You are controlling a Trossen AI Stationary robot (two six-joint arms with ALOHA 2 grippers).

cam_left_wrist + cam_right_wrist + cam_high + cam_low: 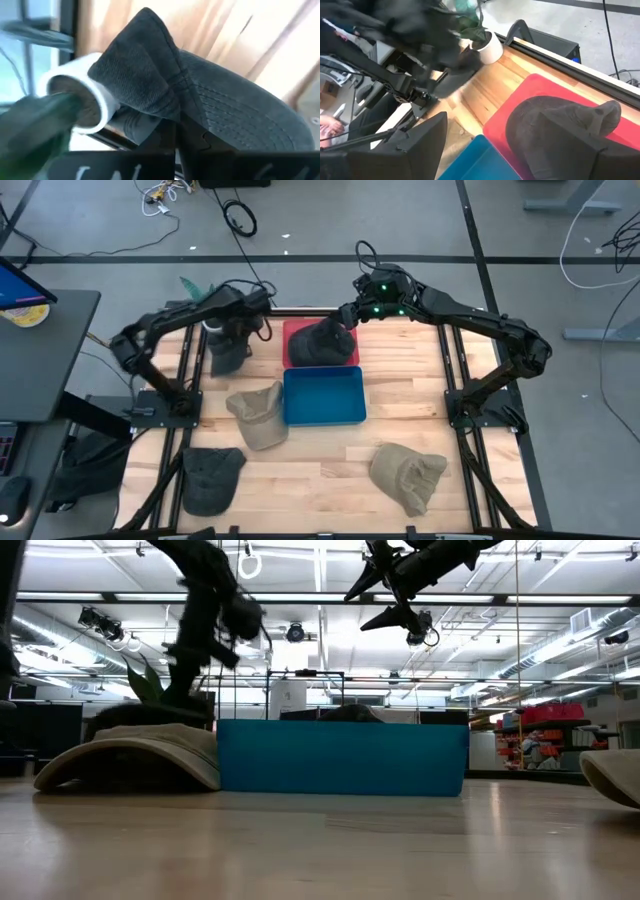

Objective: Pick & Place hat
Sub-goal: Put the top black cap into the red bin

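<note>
My left gripper [238, 328] is at the table's far left, shut on a dark grey hat [228, 356] that fills the left wrist view [200, 100]. My right gripper [347, 313] is open and hovers over a second dark hat [325, 340]. That hat lies crown up in the red tray [296, 330]. In the right wrist view the open fingers [425, 140] stand above the hat [555, 120] without touching it. The low view shows the right gripper [398, 598] raised high. A blue tray [325, 398] sits in front of the red one. My left gripper pinches the dark grey hat between its two fingers where the bunched crown meets the stitched brim [182, 112]. It comes from above. The crown [142, 65] is folded up and the brim [245, 120] spreads to one side. Whether the hat's lower end touches the table, I cannot tell.
A white pot with a green plant [208, 328] stands right beside the held hat [80, 95]. A tan hat [258, 416] lies left of the blue tray. A dark hat [210, 476] and another tan hat [408, 476] lie near the front edge.
</note>
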